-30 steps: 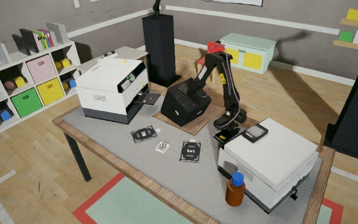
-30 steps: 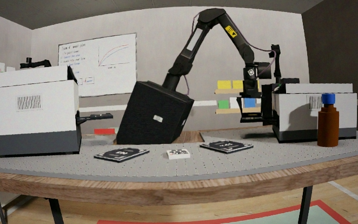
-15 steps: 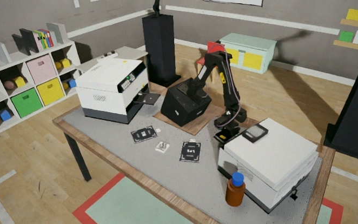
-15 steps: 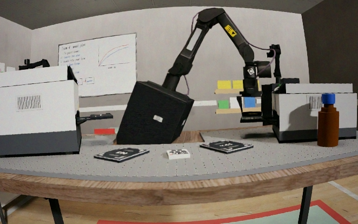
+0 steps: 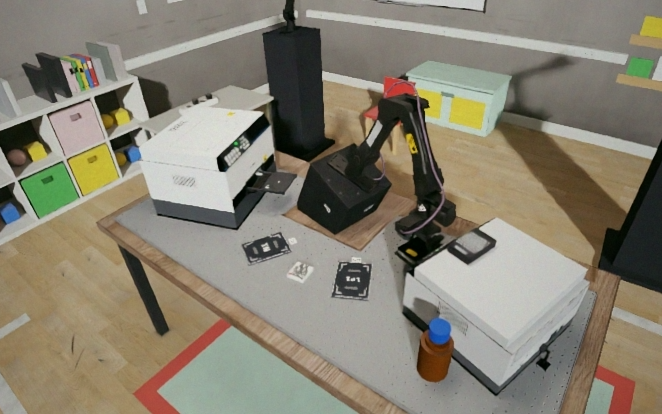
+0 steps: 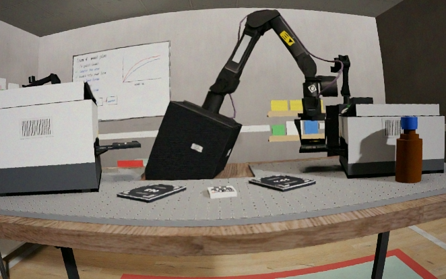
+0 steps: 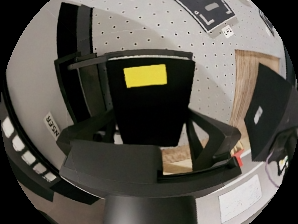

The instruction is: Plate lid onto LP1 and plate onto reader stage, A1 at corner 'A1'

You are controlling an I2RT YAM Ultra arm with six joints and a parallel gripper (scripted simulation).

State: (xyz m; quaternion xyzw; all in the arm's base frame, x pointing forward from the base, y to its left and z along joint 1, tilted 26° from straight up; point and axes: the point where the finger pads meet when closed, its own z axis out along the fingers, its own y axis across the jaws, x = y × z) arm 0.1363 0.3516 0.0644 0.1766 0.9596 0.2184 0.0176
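Top view: a white shelf unit (image 5: 4, 121) is holding pink (image 5: 76, 127), yellow (image 5: 92, 168) and green (image 5: 49, 189) bins, their contents hidden, with balls and blocks sitting in open cubbies. The dispenser (image 5: 498, 283) (image 6: 391, 138) is standing beside my claw (image 5: 418, 251) (image 6: 312, 140) (image 7: 150, 116); the brown bottle (image 5: 433, 357) (image 6: 409, 158), blue-capped and upright, is hiding its contents. At the dispenser's stage, a dark flat piece (image 5: 411, 252) (image 6: 316, 147) (image 7: 150, 102), apparently the lid over the plate, is showing a yellow label between my fingers. They are standing wide, one along each side; I cannot tell whether I am gripping it or merely straddling it. LP1 (image 5: 349, 284) (image 6: 282, 183) is lying flat, bearing no lid.
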